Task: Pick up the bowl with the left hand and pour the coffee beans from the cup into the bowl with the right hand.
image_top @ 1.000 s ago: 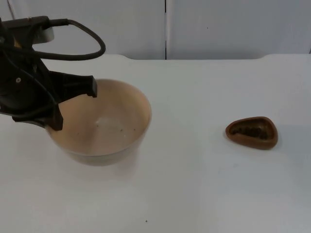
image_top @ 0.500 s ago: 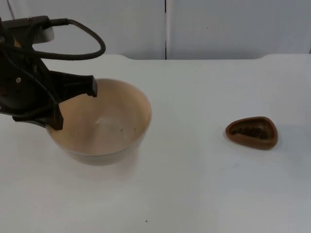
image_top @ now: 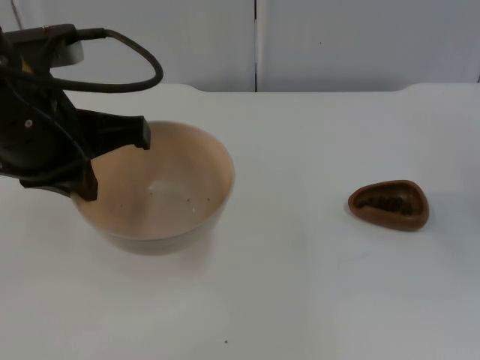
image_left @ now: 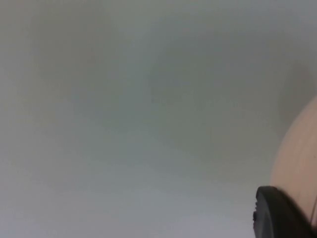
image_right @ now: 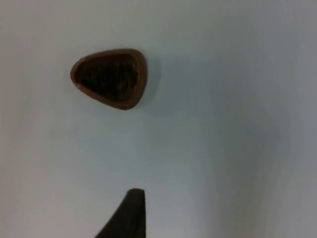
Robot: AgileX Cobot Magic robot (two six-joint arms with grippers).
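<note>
Left gripper (image_top: 112, 161) straddles bowl (image_top: 161, 195) rim — grip unclear; cup (image_top: 388, 204) sits well apart.

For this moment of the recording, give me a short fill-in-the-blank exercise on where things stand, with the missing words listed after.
1. The left gripper sits at the rim of the ____.
2. The brown cup holds dark coffee ____.
3. The cup stands on the white ____, apart from the bowl.
4. The right gripper hangs above the table, with the cup ____ its reach, untouched.

Missing words: bowl; beans; table; outside
</note>
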